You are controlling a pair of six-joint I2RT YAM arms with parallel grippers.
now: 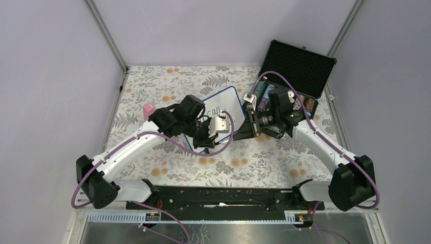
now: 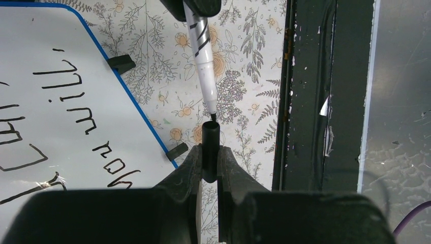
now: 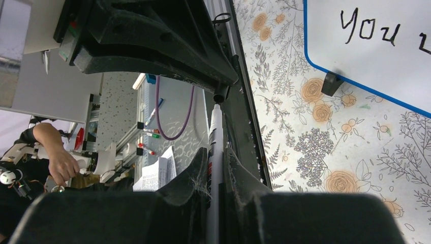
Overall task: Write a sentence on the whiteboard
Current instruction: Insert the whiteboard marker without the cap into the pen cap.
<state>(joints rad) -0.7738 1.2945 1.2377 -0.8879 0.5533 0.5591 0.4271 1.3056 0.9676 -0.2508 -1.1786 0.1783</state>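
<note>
My left gripper (image 2: 210, 155) clamps the cap (image 2: 210, 134). My right gripper (image 3: 216, 160) clamps the marker (image 2: 202, 56), tip at the cap's mouth, slightly tilted. The whiteboard (image 2: 30, 46) with its sentence (image 2: 76, 96) lies beside them on the surface (image 2: 244, 76).

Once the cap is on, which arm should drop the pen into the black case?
Right, probably. The right gripper holds the pen and sits beside the case; the left gripper only pinches the cap, farther off.

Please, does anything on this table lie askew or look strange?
The whiteboard and the black case lie askew, turned diagonally to the table edges. The marker is uncapped, its tip at the cap. Nothing looks spilled or damaged.
</note>
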